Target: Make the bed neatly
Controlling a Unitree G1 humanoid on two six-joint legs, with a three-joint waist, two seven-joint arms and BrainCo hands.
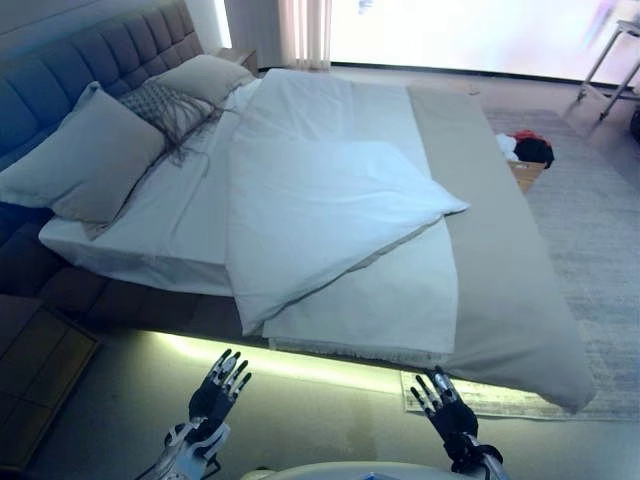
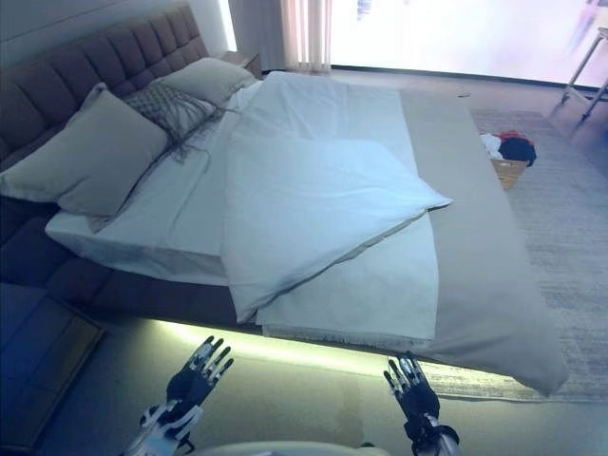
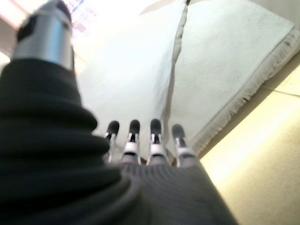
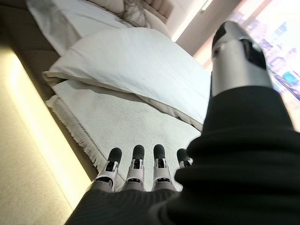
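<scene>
The bed [image 1: 500,290] fills the middle of the scene, its tufted headboard [image 1: 90,60] at the far left end. A white duvet [image 1: 320,200] lies across the bed, unmade: one corner is folded back over itself into a triangular flap that points away from the headboard. Beneath the duvet a white fringed blanket [image 1: 370,310] hangs to the near edge of the bed, and a beige cover [image 1: 490,250] runs along the foot end and drapes over the corner. Three pillows sit against the headboard: a large beige pillow [image 1: 85,160] nearest, a patterned cushion [image 1: 170,105] behind it and another beige pillow [image 1: 205,75] farthest. The left hand [image 1: 218,390] and the right hand [image 1: 445,400] hover just short of the bed's near edge, apart from each other, fingers [image 3: 133,136] straight and spread, holding nothing and touching no cloth. A basket of clothes [image 1: 525,155] stands on the rug [image 1: 600,220] beyond the foot of the bed.
</scene>
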